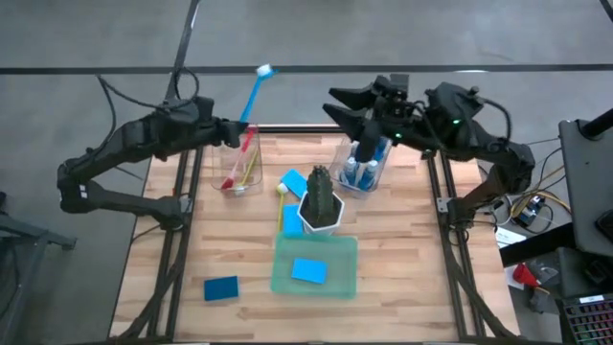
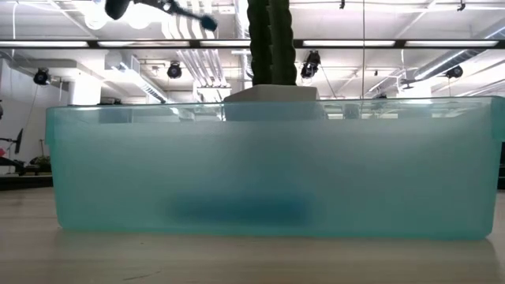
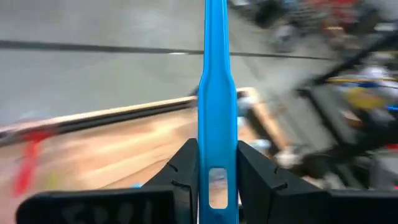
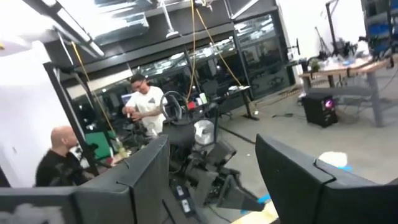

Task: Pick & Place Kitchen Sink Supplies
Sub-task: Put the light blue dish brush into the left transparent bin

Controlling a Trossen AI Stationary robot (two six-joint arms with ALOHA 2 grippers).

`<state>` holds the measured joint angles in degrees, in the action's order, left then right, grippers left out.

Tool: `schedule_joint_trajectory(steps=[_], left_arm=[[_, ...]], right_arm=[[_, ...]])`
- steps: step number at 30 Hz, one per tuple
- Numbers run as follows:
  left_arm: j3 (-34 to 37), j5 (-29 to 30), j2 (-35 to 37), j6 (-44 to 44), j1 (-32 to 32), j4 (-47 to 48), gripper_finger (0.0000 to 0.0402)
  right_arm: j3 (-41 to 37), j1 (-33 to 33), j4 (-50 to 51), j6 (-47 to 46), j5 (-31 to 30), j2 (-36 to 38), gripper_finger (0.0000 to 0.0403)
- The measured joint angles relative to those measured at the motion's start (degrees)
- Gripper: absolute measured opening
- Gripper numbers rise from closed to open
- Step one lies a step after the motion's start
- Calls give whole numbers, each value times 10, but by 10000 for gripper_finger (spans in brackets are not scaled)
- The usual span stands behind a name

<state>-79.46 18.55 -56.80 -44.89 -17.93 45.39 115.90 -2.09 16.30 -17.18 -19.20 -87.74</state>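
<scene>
Bottles (image 1: 369, 165) fill one clear bin (image 1: 342, 178); left jaws grasp blue brush (image 3: 216, 124), right jaws released.

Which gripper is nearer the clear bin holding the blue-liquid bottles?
Right. The right gripper, jaws open and empty, hovers high above the bottle bin at the table's far edge. The left gripper sits over the brush bin, gripping the blue brush.
</scene>
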Motion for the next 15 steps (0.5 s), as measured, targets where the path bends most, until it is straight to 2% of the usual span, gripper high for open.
schedule_joint_trajectory(steps=[3, 8, 15], left_arm=[[0, 43, -1, -39, 0, 69, 76], [2, 80, -7, -117, 0, 187, 83], [59, 90, -25, -181, 0, 211, 79]], right_arm=[[0, 0, 16, 25, 1, 18, 231], [0, 0, 50, 50, 2, 48, 233], [0, 0, 80, 78, 2, 76, 231]])
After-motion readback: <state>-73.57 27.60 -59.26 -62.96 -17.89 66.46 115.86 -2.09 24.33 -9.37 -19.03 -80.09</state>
